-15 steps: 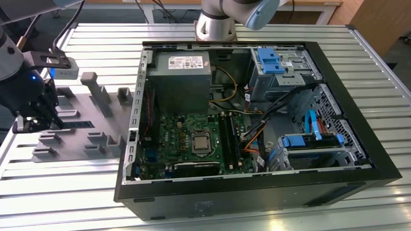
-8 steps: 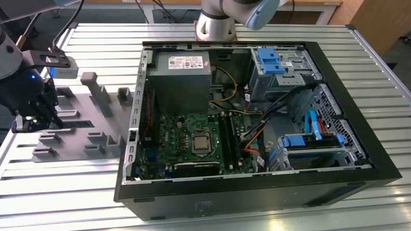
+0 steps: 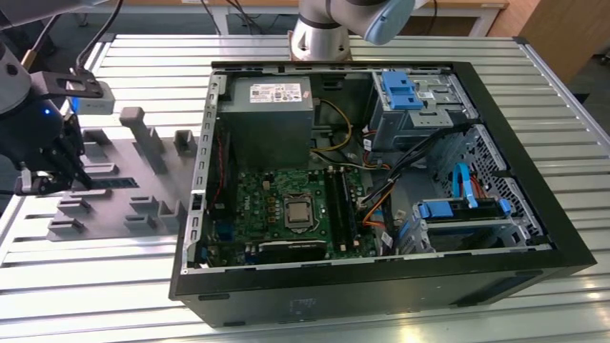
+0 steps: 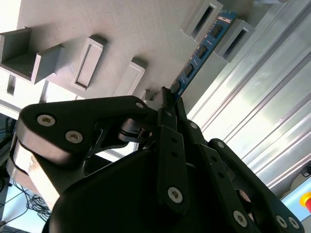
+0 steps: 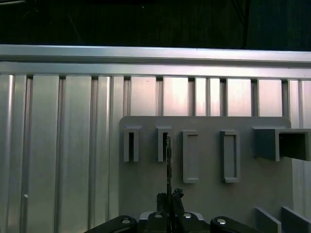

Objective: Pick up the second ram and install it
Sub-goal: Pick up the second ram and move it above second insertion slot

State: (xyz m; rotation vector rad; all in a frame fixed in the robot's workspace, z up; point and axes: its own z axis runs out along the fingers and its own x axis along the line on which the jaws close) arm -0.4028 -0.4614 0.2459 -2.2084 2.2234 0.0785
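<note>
The second ram [image 4: 201,48] is a narrow blue board with black chips, held on its edge above the grey fixture [image 3: 114,207]. Its far end hangs above the slotted blocks. In the first wrist view the ram [image 5: 168,160] shows edge-on as a thin dark line. My gripper [image 4: 165,94] is at the stick's near end with its fingers closed tightly on both faces. In the exterior view the gripper [image 3: 43,182] hangs low over the fixture at that view's left, with the ram [image 3: 116,182] stretching from it toward the right.
An open computer case [image 3: 381,286] lies on the slatted metal table, to the exterior view's right of the fixture. Inside are a green motherboard [image 3: 286,207], dark memory slots [image 3: 341,200], a power supply [image 3: 271,93] and loose cables. Upright grey blocks [image 3: 148,136] stand on the fixture.
</note>
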